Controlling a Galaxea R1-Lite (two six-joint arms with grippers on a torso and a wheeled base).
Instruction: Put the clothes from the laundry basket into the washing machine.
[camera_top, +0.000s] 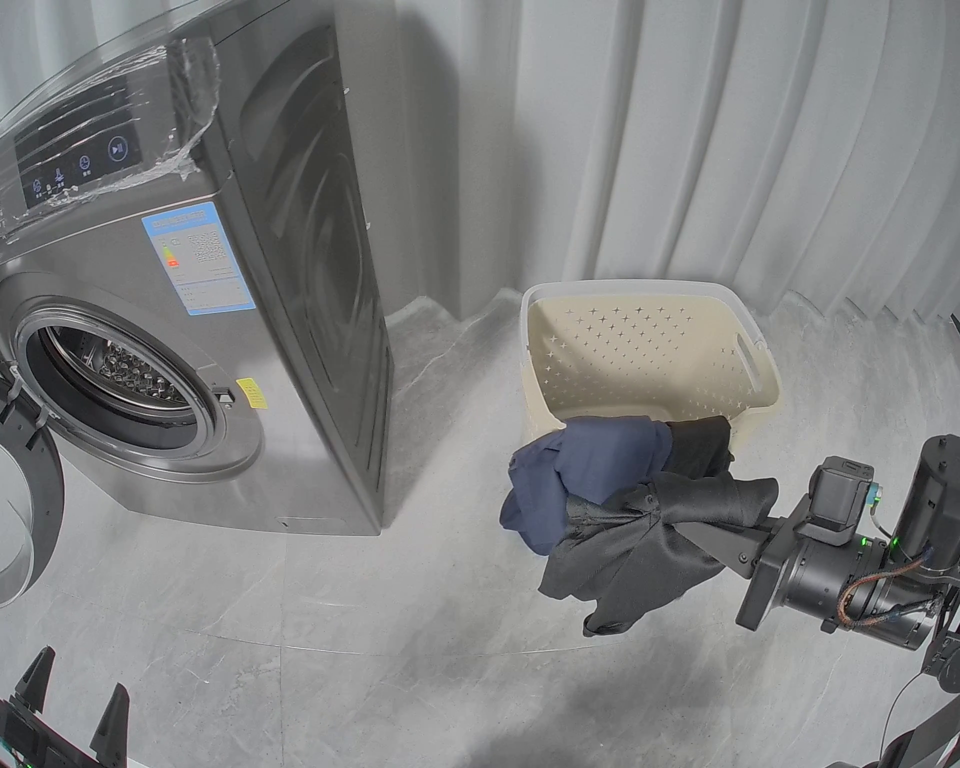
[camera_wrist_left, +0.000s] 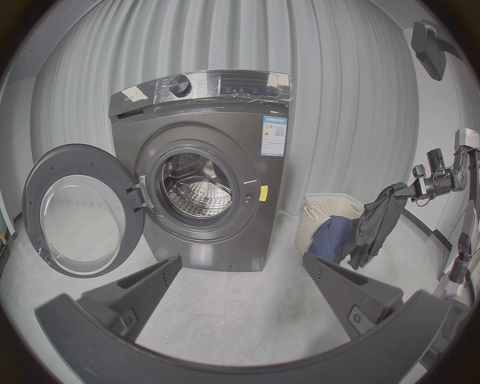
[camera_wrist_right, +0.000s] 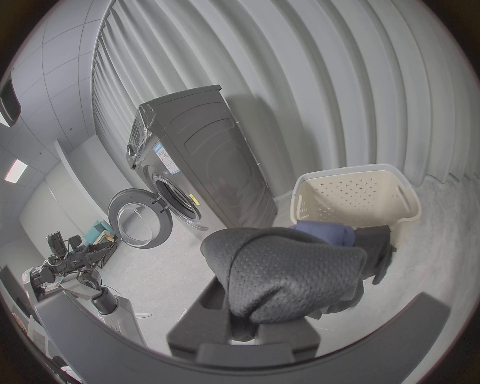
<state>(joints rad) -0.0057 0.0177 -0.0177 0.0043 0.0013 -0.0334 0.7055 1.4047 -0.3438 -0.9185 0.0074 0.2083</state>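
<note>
A cream laundry basket stands on the floor right of the grey washing machine. The machine's round door is swung wide open, baring the drum. A blue garment hangs over the basket's near rim. My right gripper is shut on a dark grey garment and holds it above the floor just in front of the basket. The cloth drapes over the fingers and hides their tips. My left gripper sits low, in front of the machine, open with nothing in it.
Pale pleated curtains run along the wall behind the machine and basket. Bare grey floor stretches between the basket, the machine front and both arms. The open door juts out at the machine's left side.
</note>
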